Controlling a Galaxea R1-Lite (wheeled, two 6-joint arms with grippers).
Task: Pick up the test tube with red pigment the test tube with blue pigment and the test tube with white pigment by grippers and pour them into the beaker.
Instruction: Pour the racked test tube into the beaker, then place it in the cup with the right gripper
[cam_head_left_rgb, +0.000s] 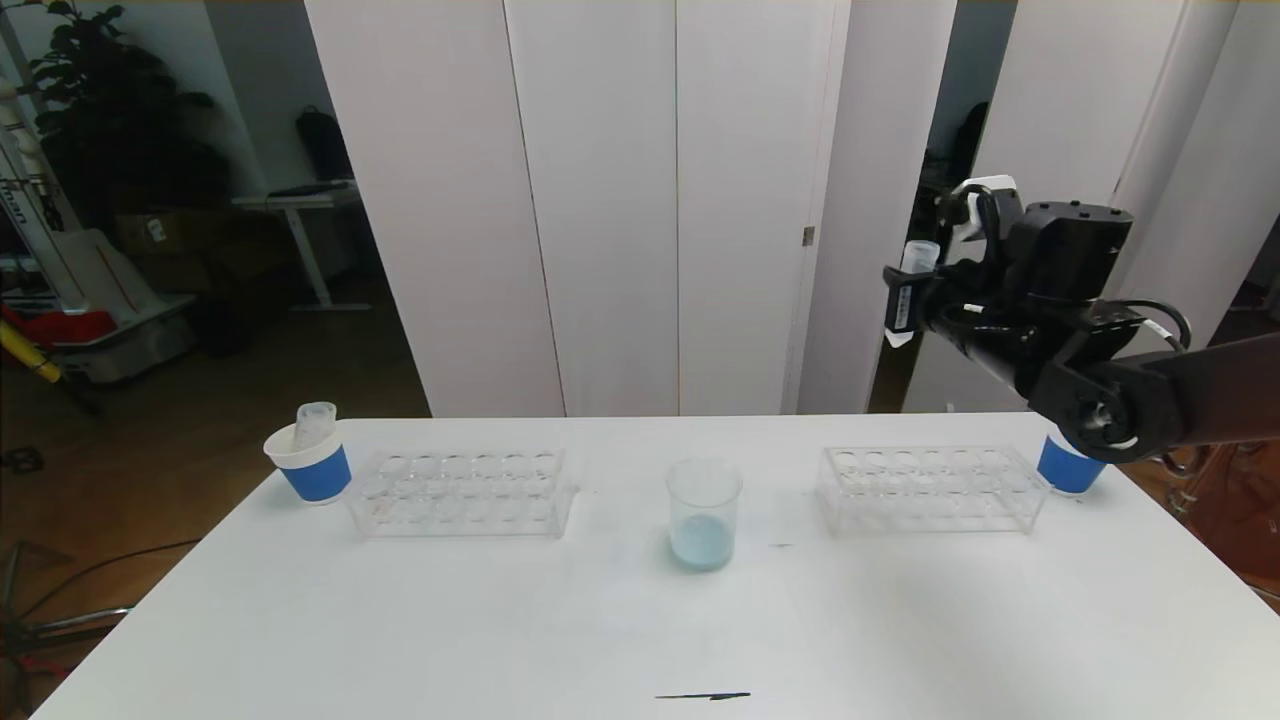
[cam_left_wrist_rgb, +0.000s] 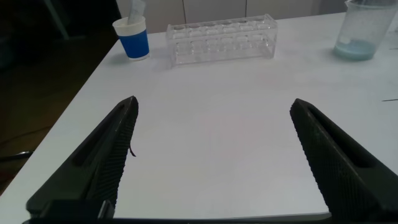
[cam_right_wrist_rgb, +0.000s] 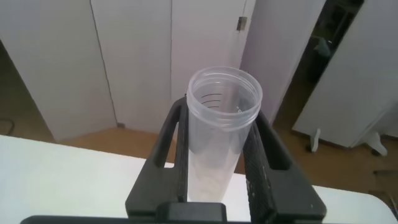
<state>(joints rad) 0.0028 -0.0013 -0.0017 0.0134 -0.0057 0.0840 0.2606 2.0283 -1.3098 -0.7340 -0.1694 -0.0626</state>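
Plastic, clear and threaded at its open mouth, the test tube with white pigment (cam_right_wrist_rgb: 221, 124) sits clenched upright in the right tool (cam_head_left_rgb: 915, 300), raised above the table's (cam_head_left_rgb: 640, 620) right side. The cylindrical glass beaker (cam_head_left_rgb: 704, 515), holding pale blue powder, stands mid-table. The left tool (cam_left_wrist_rgb: 214, 162) gapes released over the smooth white table.

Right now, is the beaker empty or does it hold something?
Not empty. The beaker stands upright between the two racks, with a shallow pale blue layer at its bottom; the rest of it looks clear.

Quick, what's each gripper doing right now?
Left gripper: open, empty, above the table.
Right gripper: shut on a test tube, raised high.
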